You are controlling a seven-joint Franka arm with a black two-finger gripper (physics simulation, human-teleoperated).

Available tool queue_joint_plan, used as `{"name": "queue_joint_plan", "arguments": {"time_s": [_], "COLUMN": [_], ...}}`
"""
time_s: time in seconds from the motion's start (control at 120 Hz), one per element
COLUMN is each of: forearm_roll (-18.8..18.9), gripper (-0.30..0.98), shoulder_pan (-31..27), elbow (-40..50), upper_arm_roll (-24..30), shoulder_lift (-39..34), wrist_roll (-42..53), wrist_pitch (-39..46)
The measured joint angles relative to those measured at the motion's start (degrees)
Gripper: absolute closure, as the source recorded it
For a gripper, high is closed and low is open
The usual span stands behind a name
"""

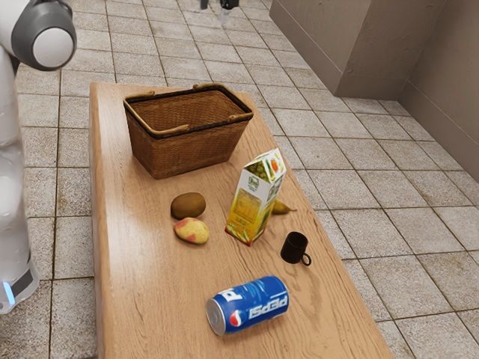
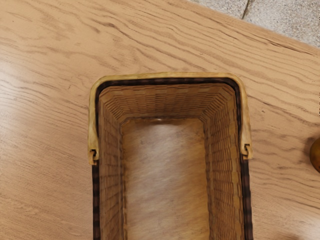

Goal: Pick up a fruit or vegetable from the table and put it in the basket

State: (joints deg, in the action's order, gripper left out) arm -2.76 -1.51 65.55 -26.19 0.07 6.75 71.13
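Brown wicker basket [image 1: 183, 149] below the pincer [image 1: 215, 9].

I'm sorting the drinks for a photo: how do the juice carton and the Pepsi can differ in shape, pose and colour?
The juice carton is boxy with a slanted top, while the Pepsi can is a cylinder. The carton stands upright; the can lies on its side. The carton is white, yellow and green, whereas the can is mostly blue. Both are printed drink containers on the table, outside the basket.
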Motion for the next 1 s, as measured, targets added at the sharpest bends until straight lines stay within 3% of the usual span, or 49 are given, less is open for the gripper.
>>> {"name": "queue_joint_plan", "arguments": {"time_s": [0.233, 0.408, 0.542, 0.708, 0.858, 1.0], "forearm_roll": [3.69, 4.09, 4.39, 3.48, 1.01, -1.43], "gripper": [0.02, 0.02, 0.02, 0.02, 0.02, 0.02], "shoulder_pan": [5.97, -0.51, 7.45, 8.69, 5.87, 4.88], "elbow": [0.07, -1.11, 17.48, 46.36, 58.44, 66.68], "upper_arm_roll": [0.42, 11.93, 18.01, 23.21, 29.52, 31.17], "shoulder_lift": [-0.32, -1.61, -13.12, -23.17, -25.92, -26.41], "wrist_roll": [1.52, 2.28, 1.86, 1.38, 0.87, 0.43], "wrist_pitch": [-4.45, -9.11, -2.94, 16.21, 29.36, 37.76]}}
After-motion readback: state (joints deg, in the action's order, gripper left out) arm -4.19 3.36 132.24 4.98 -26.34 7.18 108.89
